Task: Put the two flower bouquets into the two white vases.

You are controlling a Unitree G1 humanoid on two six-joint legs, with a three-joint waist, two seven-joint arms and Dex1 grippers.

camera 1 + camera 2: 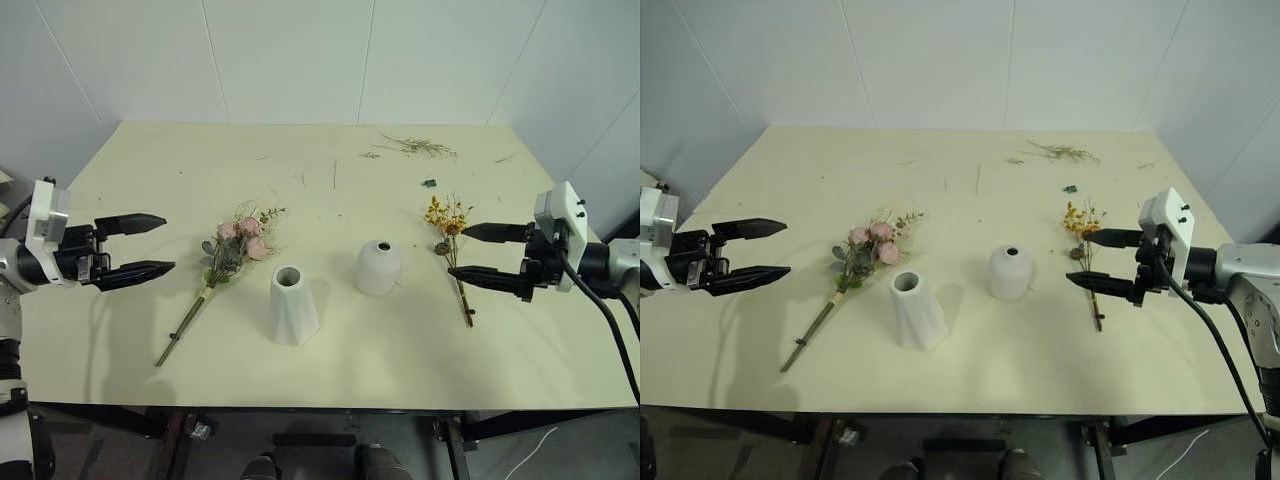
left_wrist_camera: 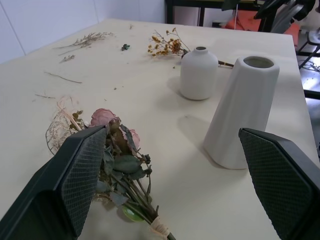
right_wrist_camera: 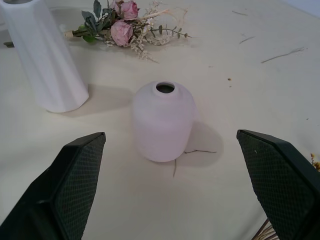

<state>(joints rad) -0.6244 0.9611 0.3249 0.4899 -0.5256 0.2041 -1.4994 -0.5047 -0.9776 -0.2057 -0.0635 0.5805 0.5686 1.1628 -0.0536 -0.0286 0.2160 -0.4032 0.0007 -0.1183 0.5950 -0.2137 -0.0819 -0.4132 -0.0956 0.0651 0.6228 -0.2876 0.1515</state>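
While both arms hover above the table point(image 1: 120, 350) with nothing held, the left gripper point(image 1: 145, 246) gapes wide beside the rose bouquet point(image 1: 232, 252), and the right gripper point(image 1: 475, 252) gapes over the yellow sprig point(image 1: 447, 222). Between the 2 lying bouquets stand the tall faceted vase point(image 1: 293, 304) and the round vase point(image 1: 379, 267), both empty.

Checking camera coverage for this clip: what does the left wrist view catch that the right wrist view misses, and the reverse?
Left wrist alone: the blooms of the yellow-orange sprig beyond the round vase and the taller vase's open mouth.
Right wrist alone: the thin twigs at the round vase's base.
Shared: both white vases, the taller vase, and the rose bouquet lying on the table.
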